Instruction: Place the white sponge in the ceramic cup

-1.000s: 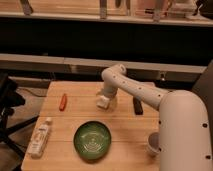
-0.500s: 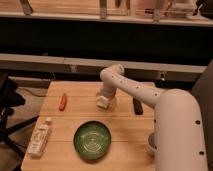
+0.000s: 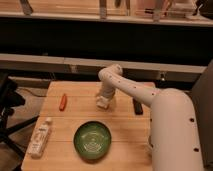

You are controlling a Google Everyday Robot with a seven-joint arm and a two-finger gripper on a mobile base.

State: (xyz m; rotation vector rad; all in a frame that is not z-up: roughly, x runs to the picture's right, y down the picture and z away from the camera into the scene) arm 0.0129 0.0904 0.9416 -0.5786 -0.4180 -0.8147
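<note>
A: Where is the end effector [image 3: 104, 98]?
B: Low over the middle of the tabletop [image 3: 75, 112], right at the sponge [image 3: 102, 105]. I cannot tell whether it is grasping or released.
A: Around it?
B: Bowl [image 3: 92, 140] nearer the camera, black bar [image 3: 137, 106] on the right. The cup is mostly hidden behind the arm.
A: Advice?
B: Grip the sponge centrally, then lift it clear before moving.

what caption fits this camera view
Gripper down at the middle of the wooden table, green bowl nearer the camera, white bottle by the edge

Wooden table [image 3: 126, 126]; dark wall [image 3: 75, 42] behind; perhaps black chair [image 3: 9, 102] at left; gripper [image 3: 103, 102] low over table middle.
</note>
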